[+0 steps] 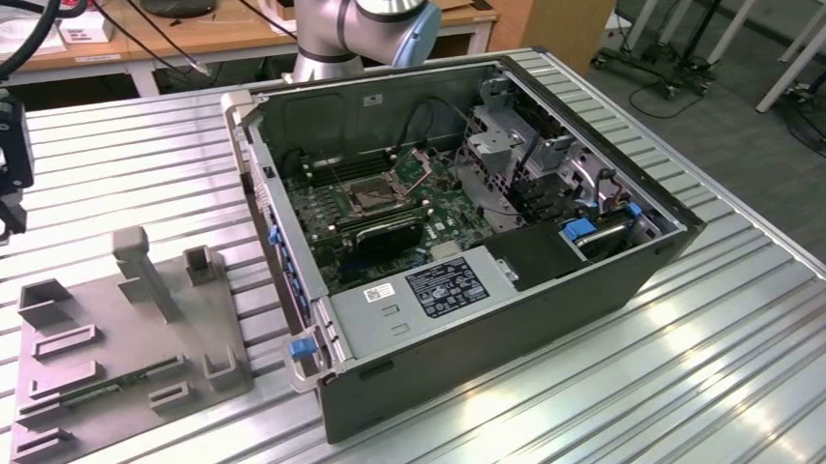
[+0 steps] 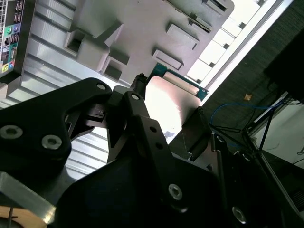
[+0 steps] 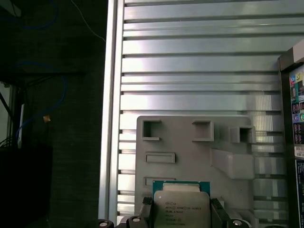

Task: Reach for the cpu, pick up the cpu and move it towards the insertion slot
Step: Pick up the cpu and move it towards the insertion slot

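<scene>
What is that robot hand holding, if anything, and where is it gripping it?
The hand holds the cpu, its two fingers pinching opposite side edges, leaving the pale metal face bare.

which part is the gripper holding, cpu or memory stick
The cpu, square and silver-faced, in the gripper; the long green memory stick lies on the tray.

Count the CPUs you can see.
1. The cpu is clamped in the gripper, near the grey parts tray. Another could sit hidden inside the computer case.

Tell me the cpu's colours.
Pale silver face with a green edge; the cpu shows best in the first wrist view.
</scene>
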{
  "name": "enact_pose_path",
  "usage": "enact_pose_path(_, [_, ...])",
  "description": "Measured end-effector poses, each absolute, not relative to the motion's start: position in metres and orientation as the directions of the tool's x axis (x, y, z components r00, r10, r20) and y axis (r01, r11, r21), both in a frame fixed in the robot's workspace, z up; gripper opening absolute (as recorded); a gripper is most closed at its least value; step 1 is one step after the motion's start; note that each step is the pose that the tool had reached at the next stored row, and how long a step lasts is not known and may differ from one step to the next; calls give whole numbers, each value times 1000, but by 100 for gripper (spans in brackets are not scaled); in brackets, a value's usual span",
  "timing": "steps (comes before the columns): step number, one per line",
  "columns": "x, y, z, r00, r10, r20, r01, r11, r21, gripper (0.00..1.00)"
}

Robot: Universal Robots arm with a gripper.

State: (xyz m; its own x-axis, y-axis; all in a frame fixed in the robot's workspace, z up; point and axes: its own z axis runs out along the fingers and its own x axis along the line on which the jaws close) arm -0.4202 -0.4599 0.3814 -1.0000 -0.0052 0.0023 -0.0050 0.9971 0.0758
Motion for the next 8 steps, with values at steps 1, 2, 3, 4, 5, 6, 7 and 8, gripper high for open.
enact_pose_path(1, [-419, -460, 381, -1000, -5, 2, -5, 997, 76, 54])
enact_pose_path(2, [-418, -460, 381, -1000, -5, 2, -5, 997, 76, 54])
enact_pose_path(3, [-417, -460, 381, -1000, -5, 2, -5, 997, 76, 54])
enact_pose_path(4, [-415, -460, 381, -1000, -5, 2, -5, 997, 76, 54])
enact_pose_path(5, [-414, -460, 381, -1000, -5, 2, -5, 997, 76, 54])
enact_pose_path(6, [-414, -460, 381, -1000, -5, 2, -5, 997, 76, 54])
enact_pose_path(7, [-413, -460, 381, -1000, -5, 2, -5, 997, 76, 54])
enact_pose_path(8, [-413, -460, 381, -1000, -5, 2, -5, 997, 76, 54])
